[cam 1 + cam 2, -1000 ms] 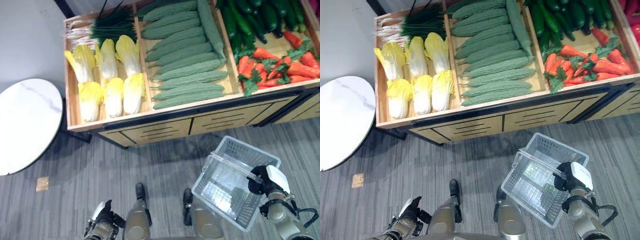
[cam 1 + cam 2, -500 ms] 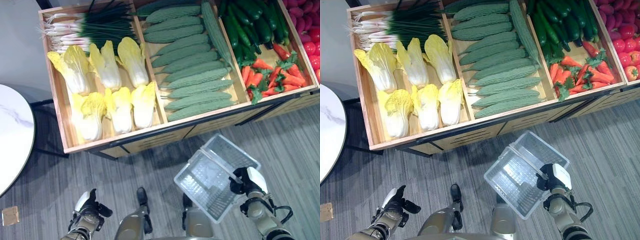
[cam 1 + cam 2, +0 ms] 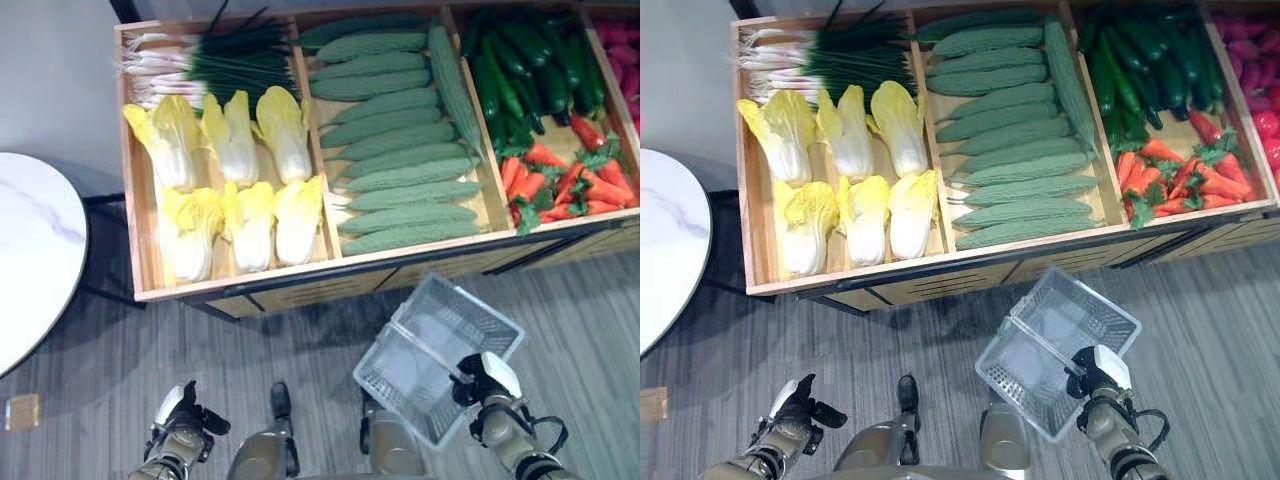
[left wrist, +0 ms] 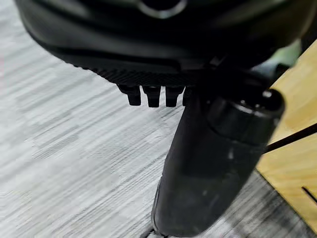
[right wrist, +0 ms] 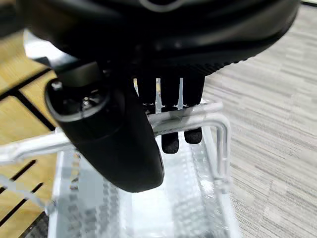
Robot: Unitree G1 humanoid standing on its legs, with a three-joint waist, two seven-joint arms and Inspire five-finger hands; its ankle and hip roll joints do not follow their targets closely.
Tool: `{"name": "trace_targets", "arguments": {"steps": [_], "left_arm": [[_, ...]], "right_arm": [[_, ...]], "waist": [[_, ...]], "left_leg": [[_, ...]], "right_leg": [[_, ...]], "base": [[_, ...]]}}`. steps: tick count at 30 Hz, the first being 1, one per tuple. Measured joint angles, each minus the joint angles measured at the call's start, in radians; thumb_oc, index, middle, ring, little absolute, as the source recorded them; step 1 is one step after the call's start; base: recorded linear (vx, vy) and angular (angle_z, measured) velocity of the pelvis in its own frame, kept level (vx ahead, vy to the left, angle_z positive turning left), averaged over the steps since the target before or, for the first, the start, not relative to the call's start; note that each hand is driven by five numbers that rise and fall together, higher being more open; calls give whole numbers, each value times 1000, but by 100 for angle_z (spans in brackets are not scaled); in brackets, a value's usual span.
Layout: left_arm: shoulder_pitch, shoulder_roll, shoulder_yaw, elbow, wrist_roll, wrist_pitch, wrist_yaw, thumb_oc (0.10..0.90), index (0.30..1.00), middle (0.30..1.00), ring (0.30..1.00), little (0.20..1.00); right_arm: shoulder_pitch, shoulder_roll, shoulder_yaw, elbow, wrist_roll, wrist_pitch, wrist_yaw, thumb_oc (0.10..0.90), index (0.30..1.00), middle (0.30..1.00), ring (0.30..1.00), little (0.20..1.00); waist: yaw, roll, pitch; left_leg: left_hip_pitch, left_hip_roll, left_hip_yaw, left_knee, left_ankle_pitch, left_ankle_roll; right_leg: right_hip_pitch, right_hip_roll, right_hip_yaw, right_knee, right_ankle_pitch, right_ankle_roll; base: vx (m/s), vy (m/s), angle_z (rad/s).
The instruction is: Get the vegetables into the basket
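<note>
- Clear plastic basket [image 3: 437, 355] hangs over grey plank floor, right hand [image 5: 124, 124] fingers curled round its thin handle.
- Bumpy green vegetables [image 3: 1020, 160] fill the wooden stand's middle bin.
- Left hand [image 3: 180, 432] low, fingers relaxed, holding nothing.

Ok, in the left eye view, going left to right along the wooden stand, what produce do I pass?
Napa cabbages → bitter gourds → carrots

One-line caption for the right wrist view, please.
Right hand with fingers curled round the handle of the clear, empty basket, above grey floor beside the wooden stand.
</note>
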Motion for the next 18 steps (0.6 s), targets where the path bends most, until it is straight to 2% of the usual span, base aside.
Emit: {"name": "trace_targets", "arguments": {"steps": [4, 6, 10, 11, 12, 14, 15, 16, 18], "left_arm": [[8, -7, 22, 0, -5, -1, 0, 900, 1000, 1000, 1000, 1000], [5, -18, 46, 0, -24, -3, 3, 900, 1000, 1000, 1000, 1000], [8, -71, 106, 4, -90, -5, 17, 900, 1000, 1000, 1000, 1000], [9, -105, 244, 24, -154, -17, 36, 900, 1000, 1000, 1000, 1000], [14, -122, 304, 45, -202, -15, 65, 900, 1000, 1000, 1000, 1000], [27, -121, 364, 79, -286, -13, 97, 900, 1000, 1000, 1000, 1000], [32, -115, 532, 109, -385, -26, 156, 900, 1000, 1000, 1000, 1000], [31, -106, 588, 121, -441, -28, 186, 900, 1000, 1000, 1000, 1000], [40, -73, 631, 145, -530, -41, 243, 900, 1000, 1000, 1000, 1000]], "right_arm": [[4, -3, -27, 54, 1, 13, 1, 400, 300, 300, 300, 300], [7, -4, -45, 77, 1, 15, 1, 400, 300, 300, 300, 300], [32, -8, -88, 163, 6, 20, -7, 400, 300, 300, 300, 300], [44, 3, -111, 203, 6, 16, -7, 400, 300, 300, 300, 300], [50, 7, -116, 226, 8, 25, -6, 400, 300, 300, 300, 300], [69, 5, -122, 247, 11, 25, -16, 400, 300, 300, 300, 300], [80, 7, -124, 271, 15, 31, -21, 400, 300, 300, 300, 300], [80, 7, -124, 280, 15, 36, -21, 400, 300, 300, 300, 300], [90, 7, -123, 292, 15, 42, -21, 400, 300, 300, 300, 300]], "waist": [[-1, 6, 0], [-4, 11, 1], [9, 52, -15], [13, 68, -22], [12, 81, -35], [12, 104, -54], [11, 118, -67], [10, 118, -71], [9, 114, -95]], "left_leg": [[6, 49, -19, 3, 2, -20], [9, 58, -32, 4, 5, -32], [17, 70, -57, 4, 4, -41], [31, 71, -65, 3, 2, -43], [45, 71, -66, 1, -1, -47], [48, 73, -66, 1, -5, -50], [60, 74, -64, 1, -9, -56], [67, 75, -63, 1, -10, -57], [67, 77, -62, 1, -13, -60]], "right_leg": [[34, 45, -33, -25, -4, -35], [45, 54, -47, -25, -11, -46], [68, 62, -76, -26, -32, -47], [87, 63, -84, -26, -34, -52], [101, 64, -86, -25, -38, -56], [105, 65, -87, -26, -46, -49], [114, 66, -86, -26, -43, -55], [121, 67, -85, -26, -43, -56], [120, 69, -84, -26, -48, -54]], "base": [[37, -134, 14], [32, -89, 19], [48, -94, 20], [50, -48, 13], [39, -32, 10], [70, -31, 0], [74, -17, -3], [35, -3, -4], [46, 10, -2]]}}
